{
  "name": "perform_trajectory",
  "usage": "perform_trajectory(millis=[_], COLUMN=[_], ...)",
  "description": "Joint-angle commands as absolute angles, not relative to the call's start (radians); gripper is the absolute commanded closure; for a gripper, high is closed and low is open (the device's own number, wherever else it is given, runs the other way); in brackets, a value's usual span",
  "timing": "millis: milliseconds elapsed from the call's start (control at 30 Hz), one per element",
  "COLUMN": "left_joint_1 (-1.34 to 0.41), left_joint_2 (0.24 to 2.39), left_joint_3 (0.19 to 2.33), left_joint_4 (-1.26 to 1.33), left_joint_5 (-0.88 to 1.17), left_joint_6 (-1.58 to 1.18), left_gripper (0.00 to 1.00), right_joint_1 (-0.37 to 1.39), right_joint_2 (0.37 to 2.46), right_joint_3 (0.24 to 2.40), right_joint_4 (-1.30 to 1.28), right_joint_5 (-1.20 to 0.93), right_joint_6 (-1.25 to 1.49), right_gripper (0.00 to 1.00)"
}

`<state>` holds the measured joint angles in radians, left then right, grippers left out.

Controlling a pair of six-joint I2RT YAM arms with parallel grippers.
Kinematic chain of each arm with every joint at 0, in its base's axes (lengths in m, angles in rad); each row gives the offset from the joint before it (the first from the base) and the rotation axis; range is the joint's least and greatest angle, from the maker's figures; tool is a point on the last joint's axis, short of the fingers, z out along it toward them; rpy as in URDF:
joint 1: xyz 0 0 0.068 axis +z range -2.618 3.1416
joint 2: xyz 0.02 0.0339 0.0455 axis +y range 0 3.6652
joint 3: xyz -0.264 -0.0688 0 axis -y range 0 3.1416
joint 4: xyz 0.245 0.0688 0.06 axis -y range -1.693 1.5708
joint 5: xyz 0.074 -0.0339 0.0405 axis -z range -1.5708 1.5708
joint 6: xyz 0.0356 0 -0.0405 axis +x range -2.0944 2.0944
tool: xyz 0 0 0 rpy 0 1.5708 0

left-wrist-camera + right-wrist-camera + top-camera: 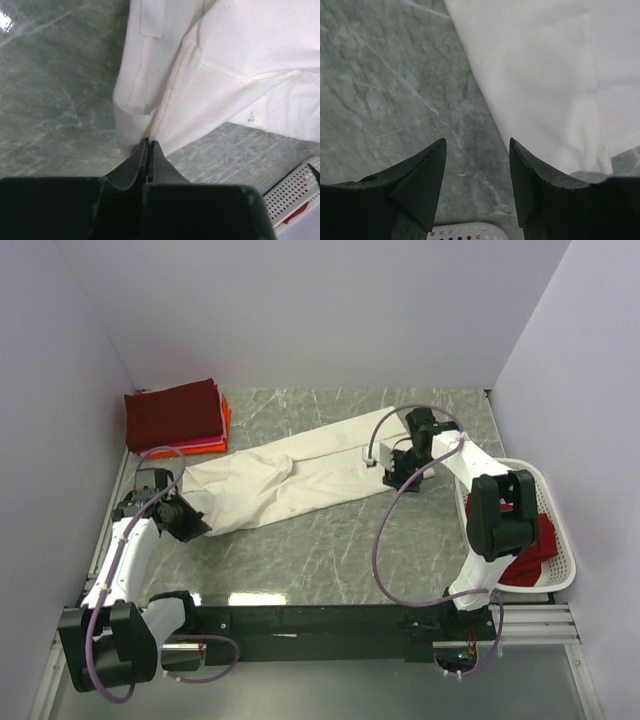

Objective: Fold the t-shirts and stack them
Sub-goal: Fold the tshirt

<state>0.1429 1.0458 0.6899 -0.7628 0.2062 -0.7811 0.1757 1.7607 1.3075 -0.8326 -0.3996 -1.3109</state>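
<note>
**Cream-white trousers [290, 485]: one end pinched, the other end loose**

The trousers are lying as a long, rumpled band slanting across the table [330, 560], right next to the folded stack [175, 418] in the far left corner. I am clamping my left gripper [149, 144] on its left end, jaws together on a fold at the very edge of the cloth. My right gripper [477, 145] is hanging with its jaws apart over bare marble just beside the trousers' other end, gripping nothing.

I am judging the left pinch to be thin. It is taking only a sliver of cloth at the fingertips, so a firm pull could be working it free. If I am closing the right jaws where they hang, they are probably missing the cloth. Then the left arm alone is dragging the trousers and bunching them further, and any fold is coming out skewed.
</note>
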Motion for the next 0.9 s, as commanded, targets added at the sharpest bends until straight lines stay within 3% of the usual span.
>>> perform_trajectory(millis=[0,567,867], left_joint_1=[0.149,0.170,0.173], left_joint_2=[0.976,0.874,0.848], left_joint_3=[0.699,0.646,0.664], left_joint_4=[-0.825,-0.868,-0.916], left_joint_5=[0.230,0.189,0.178], left_joint_6=[-0.839,-0.851,-0.819], left_gripper=[1.00,1.00,1.00], right_joint_1=[0.219,0.235,0.238], right_joint_2=[1.724,1.891,1.913], right_joint_3=[1.287,1.282,1.256], right_joint_4=[-0.818,-0.672,-0.626], right_joint_5=[-0.269,-0.083,-0.068], right_joint_6=[-1.523,-1.545,-1.526], right_gripper=[0.40,0.44,0.69])
